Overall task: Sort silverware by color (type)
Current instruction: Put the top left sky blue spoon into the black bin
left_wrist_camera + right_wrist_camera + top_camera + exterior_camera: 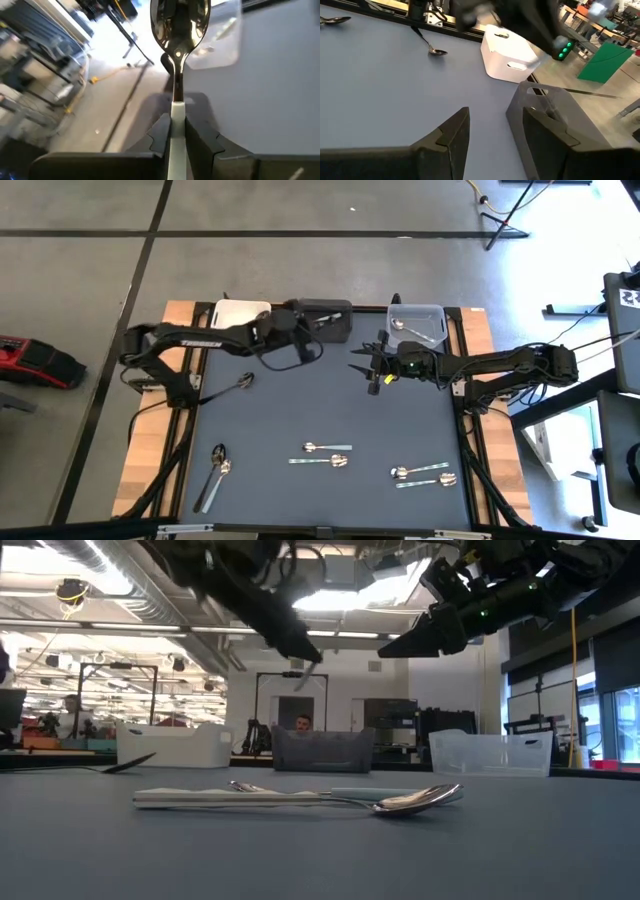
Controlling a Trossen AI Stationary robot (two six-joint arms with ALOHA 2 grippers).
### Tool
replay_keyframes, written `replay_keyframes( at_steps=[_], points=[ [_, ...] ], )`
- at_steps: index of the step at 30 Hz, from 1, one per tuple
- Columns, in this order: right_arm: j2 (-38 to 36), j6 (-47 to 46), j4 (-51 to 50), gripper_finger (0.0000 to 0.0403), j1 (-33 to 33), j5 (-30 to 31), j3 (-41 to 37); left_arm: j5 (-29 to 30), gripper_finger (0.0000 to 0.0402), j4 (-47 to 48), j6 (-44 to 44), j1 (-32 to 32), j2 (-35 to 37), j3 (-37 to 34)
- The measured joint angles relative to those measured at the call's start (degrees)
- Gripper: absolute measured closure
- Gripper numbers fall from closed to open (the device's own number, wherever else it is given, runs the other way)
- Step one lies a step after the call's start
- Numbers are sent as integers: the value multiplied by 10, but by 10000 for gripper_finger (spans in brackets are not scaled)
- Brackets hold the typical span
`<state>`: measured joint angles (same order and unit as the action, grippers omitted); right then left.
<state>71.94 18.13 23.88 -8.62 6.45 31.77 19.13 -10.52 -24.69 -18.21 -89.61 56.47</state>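
My left gripper [177, 122] is shut on a spoon with a pale handle and a dark shiny bowl [180, 20]. It hovers at the black bin [335, 308] on the far edge; the low view shows it raised well above the table [300, 652]. My right gripper [372, 366] hangs open and empty above the mat, near the clear bin [415, 313], which holds one silver spoon [412, 330]. A dark spoon [226, 390] lies flat on the mat's left. Three pairs of spoons lie near the front: [215, 467], [326, 454], [424, 474]. My left gripper pinches the spoon's pale handle [177, 112] between its two fingers, which lie along the handle. The bowl end sticks out past the fingertips. The spoon is lifted clear of the table and slants downward from the fingers [308, 678].
A white bin [240, 313] stands left of the black one on the far edge. The two arms' grippers are about a hand's width apart. Open mat lies between the bins and the front row of spoons. Wooden borders frame the mat left and right.
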Motion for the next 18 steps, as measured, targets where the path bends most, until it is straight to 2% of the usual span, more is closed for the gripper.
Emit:
replay_keyframes(
  at_steps=[4, 13, 18],
  points=[
    [0, 0, 0, 228, 0, 0, 0, -2, 359, -78, -32, -31, -52, 0],
    [0, 1, -1, 228, 0, 0, 0, -7, 357, -85, -23, -82, -112, 0],
    [0, 1, -6, 228, 0, 0, 0, -2, 325, -78, 22, -91, -120, 0]
  ],
)
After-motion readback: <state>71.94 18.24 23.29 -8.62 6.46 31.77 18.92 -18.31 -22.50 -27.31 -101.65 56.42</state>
